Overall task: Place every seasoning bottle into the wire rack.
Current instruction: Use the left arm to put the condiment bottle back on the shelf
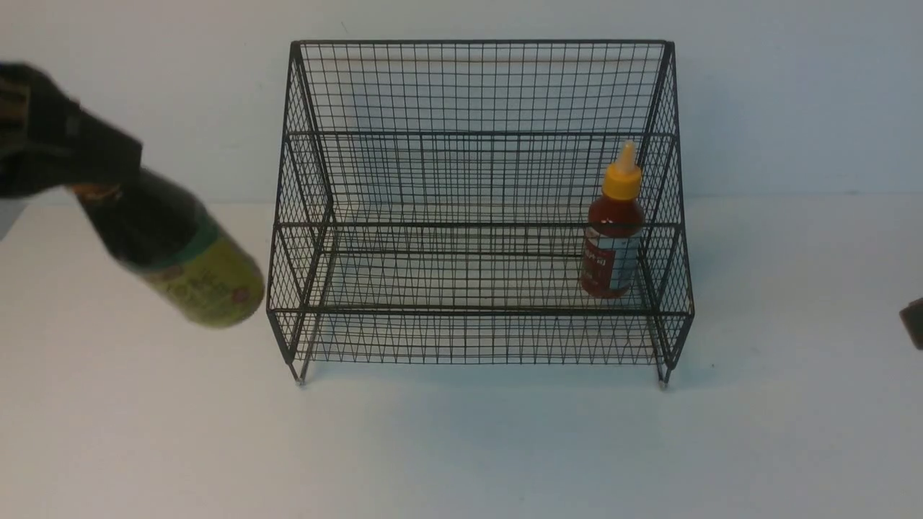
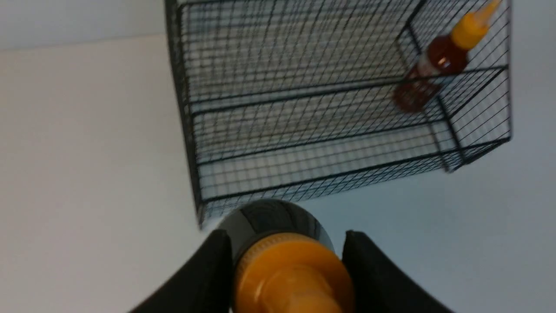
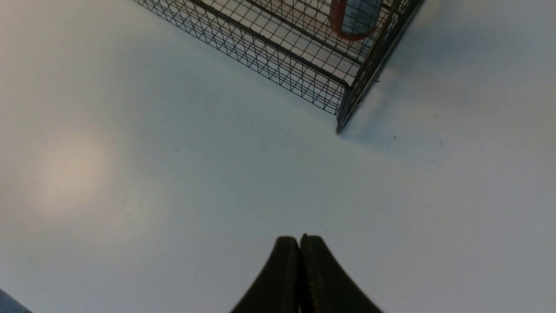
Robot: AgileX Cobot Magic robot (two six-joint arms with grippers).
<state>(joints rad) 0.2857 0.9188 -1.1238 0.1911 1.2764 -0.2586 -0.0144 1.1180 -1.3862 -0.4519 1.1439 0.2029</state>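
Note:
The black wire rack stands at mid-table against the back wall. A red seasoning bottle with a yellow nozzle cap stands upright on the rack's lower tier, at its right end. My left gripper holds the near-black seasoning bottle in the air to the left of the rack, tilted, with its yellow-green label end pointing down toward the rack. In the left wrist view the fingers clamp the bottle at its orange cap. My right gripper is shut and empty above bare table, off the rack's front right corner.
The white table runs around the rack, with a pale wall behind it. Only a dark sliver of the right arm shows at the right edge of the front view. The rack's upper tier holds nothing.

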